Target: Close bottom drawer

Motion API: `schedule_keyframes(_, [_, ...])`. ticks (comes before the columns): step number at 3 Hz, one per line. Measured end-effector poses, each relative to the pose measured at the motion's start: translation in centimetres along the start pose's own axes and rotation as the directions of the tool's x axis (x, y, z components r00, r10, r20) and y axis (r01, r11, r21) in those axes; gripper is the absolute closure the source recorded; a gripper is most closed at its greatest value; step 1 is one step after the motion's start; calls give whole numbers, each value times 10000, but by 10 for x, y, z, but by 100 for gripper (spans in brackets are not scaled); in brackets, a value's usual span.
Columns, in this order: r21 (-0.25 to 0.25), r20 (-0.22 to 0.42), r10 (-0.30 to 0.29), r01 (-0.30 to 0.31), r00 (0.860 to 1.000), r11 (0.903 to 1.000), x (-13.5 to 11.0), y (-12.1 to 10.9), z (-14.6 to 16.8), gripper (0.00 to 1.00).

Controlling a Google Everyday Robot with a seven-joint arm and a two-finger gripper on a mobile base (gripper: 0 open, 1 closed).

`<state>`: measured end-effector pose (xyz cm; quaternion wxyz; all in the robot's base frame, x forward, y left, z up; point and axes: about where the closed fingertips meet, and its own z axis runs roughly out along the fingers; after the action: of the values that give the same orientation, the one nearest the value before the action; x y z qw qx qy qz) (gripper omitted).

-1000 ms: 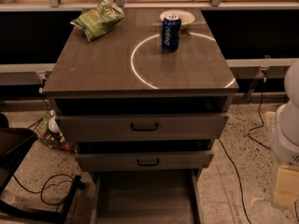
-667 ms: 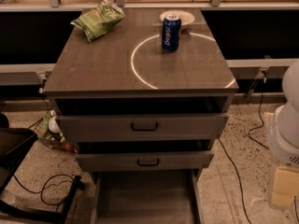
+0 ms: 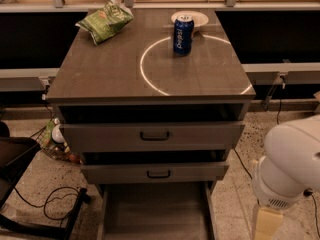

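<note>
The bottom drawer (image 3: pixel 156 211) is pulled far out of the grey cabinet. Only its long plain grey tray shows; its front panel and handle are cut off by the lower edge of the view. Above it, the middle drawer (image 3: pixel 159 173) and the top drawer (image 3: pixel 153 135), each with a dark bar handle, stand slightly out. My white arm (image 3: pixel 290 164) with the beige gripper (image 3: pixel 267 225) below it shows, at the lower right, beside the cabinet's right front corner.
On the cabinet top (image 3: pixel 110 79) stand a blue can (image 3: pixel 183 34), a white plate (image 3: pixel 190 18) behind it and a green snack bag (image 3: pixel 104 21). A dark chair (image 3: pixel 12 164), floor cables (image 3: pixel 55 204) and a bag of clutter (image 3: pixel 52 139) are at the left.
My white arm has moved down and to the left, closer to the cabinet's right front corner. The drawers and the things on top have not moved.
</note>
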<state>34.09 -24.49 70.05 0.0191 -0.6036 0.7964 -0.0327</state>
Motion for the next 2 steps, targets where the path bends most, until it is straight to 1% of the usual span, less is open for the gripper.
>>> schedule_keyframes(1, [-989, 224, -325, 345, 9992, 9945, -10, 20, 78, 18])
schedule_keyframes(2, [-1591, 330, -628, 673, 9975, 9850, -19, 37, 129, 40])
